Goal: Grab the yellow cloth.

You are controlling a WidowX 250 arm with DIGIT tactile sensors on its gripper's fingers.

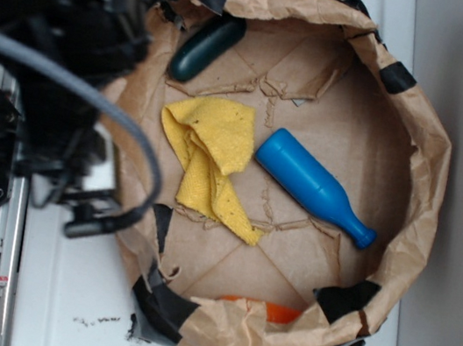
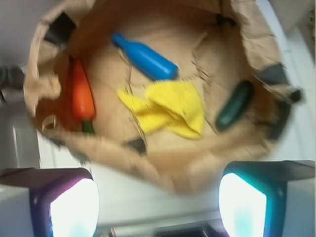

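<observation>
Gripper (image 2: 158,205) spread wide, empty, hovering outside the crumpled brown paper bowl (image 2: 163,170). Small bright yellow cloth (image 2: 170,108) lies untouched on its floor beside the blue plastic bottle (image 2: 143,57). Approach, descent, grasp all remain.

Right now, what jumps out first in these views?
The yellow cloth lies crumpled mid-floor of a taped brown paper basin, with a blue bottle right beside it. A dark green vegetable sits by one wall and an orange carrot by the opposite one. The gripper, jaws wide apart, hangs outside the rim.
</observation>
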